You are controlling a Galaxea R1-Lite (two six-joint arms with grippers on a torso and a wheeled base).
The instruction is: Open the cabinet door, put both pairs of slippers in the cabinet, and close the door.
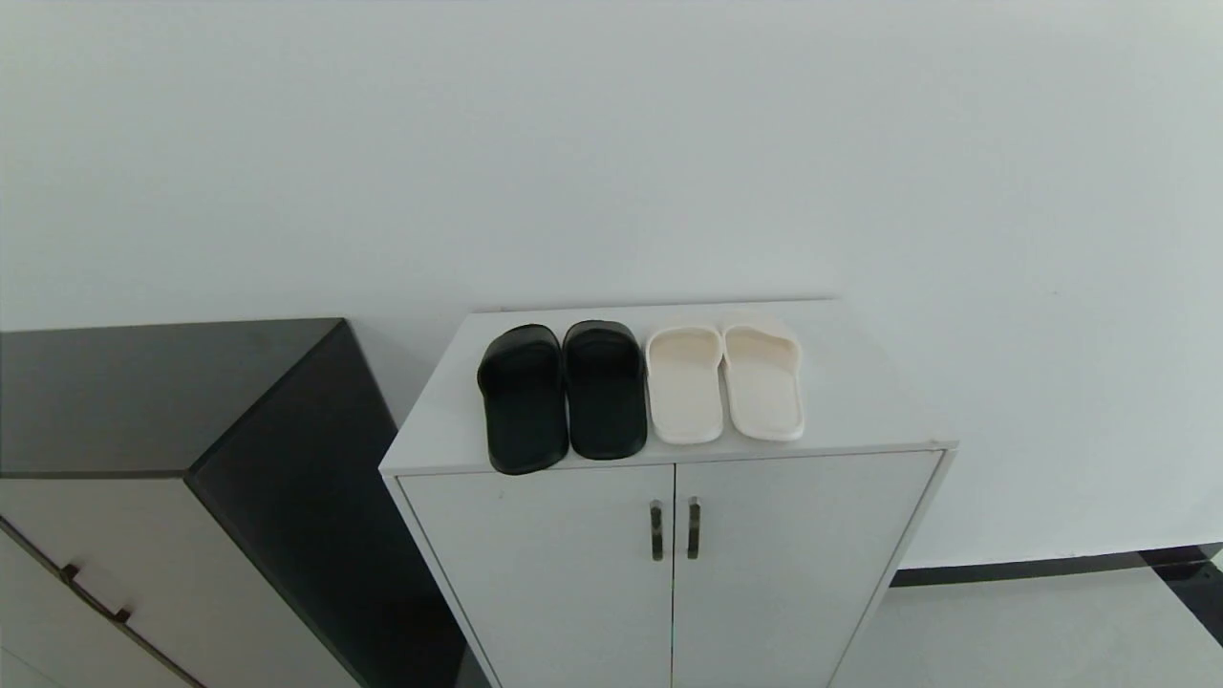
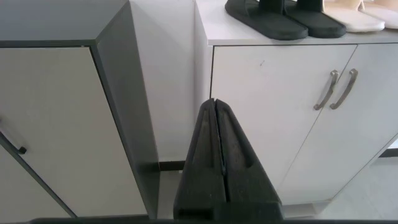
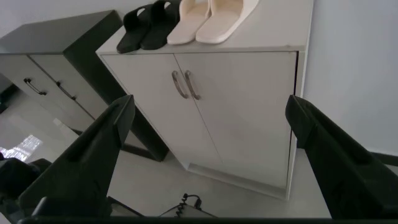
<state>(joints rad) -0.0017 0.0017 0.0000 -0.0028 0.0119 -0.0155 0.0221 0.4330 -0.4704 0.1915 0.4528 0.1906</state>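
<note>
Below, wrist views catch left gripper (image 2: pixel 215 111) pressed together, right gripper (image 3: pixel 210 107) spread, facing cabinet (image 3: pixel 249 130).

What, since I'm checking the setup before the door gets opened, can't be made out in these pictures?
Inside of the cabinet: hidden behind its closed doors, in every view.
Cabinet's base: cut off by the head view's bottom edge.
Black slippers and cream slippers: mostly cut off by the left wrist view's edge.
Cabinet's lower front, left wrist view: partly blocked by the left pincer.
</note>
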